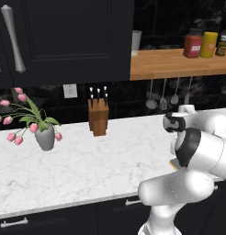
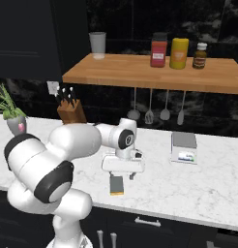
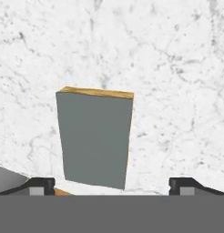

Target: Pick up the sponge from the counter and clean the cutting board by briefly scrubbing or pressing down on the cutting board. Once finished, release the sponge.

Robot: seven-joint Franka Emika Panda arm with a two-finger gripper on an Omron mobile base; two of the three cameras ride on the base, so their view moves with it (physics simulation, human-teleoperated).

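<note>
Right base view: the white marble counter (image 2: 203, 186) is seen carrying the sponge (image 2: 116, 185), laid flat near its front edge, grey layer up. The end effector (image 2: 123, 170) is held just above it, fingers spread wide and empty. The sponge is judged light, soft and compressible; its long yellow sides should be pinched.

Bare counter (image 3: 177, 68) rings the sponge (image 3: 94, 139) (kitchen scale (image 2: 184, 147) well apart)
</note>
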